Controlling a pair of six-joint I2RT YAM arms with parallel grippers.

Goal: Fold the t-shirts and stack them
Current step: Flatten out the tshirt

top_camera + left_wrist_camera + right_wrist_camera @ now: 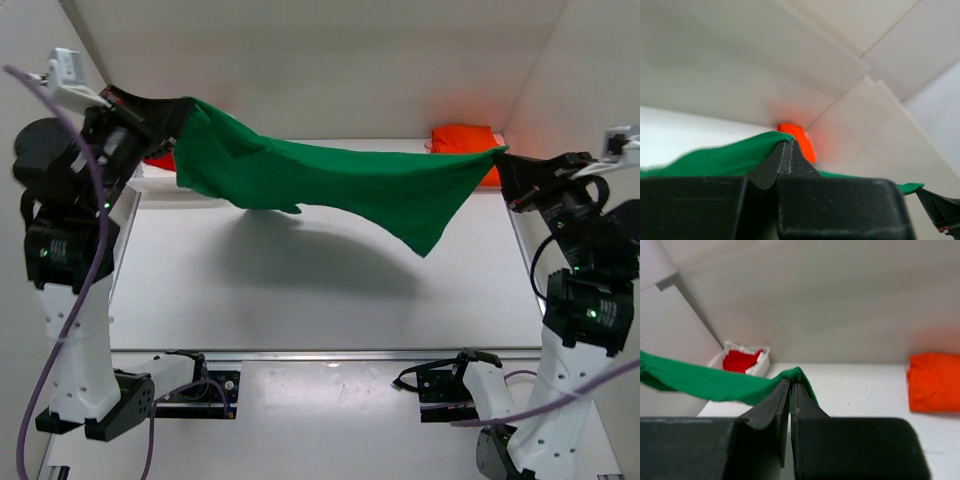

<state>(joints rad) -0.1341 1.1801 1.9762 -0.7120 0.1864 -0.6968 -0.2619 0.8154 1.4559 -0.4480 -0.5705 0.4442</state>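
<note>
Clenched left gripper (178,110) at ten o'clock, pinching green shirt (330,180), near red shirt (740,361) in basket (763,361). Stretched above table (300,290), sagging midway. Folded orange shirt (462,137) at one o'clock. Clenched right gripper (502,157) at two o'clock, pinching other end.

White table (300,310) inside a plain white enclosure.
A white basket (761,366) stands at the table's far left corner, close against the back wall (330,70). Side panels (590,60) rise from the table's left and right edges and meet the back wall at the far corners. A soft grey shadow (300,255) lies across the table's middle. A metal rail (330,353) runs along its near edge.
</note>
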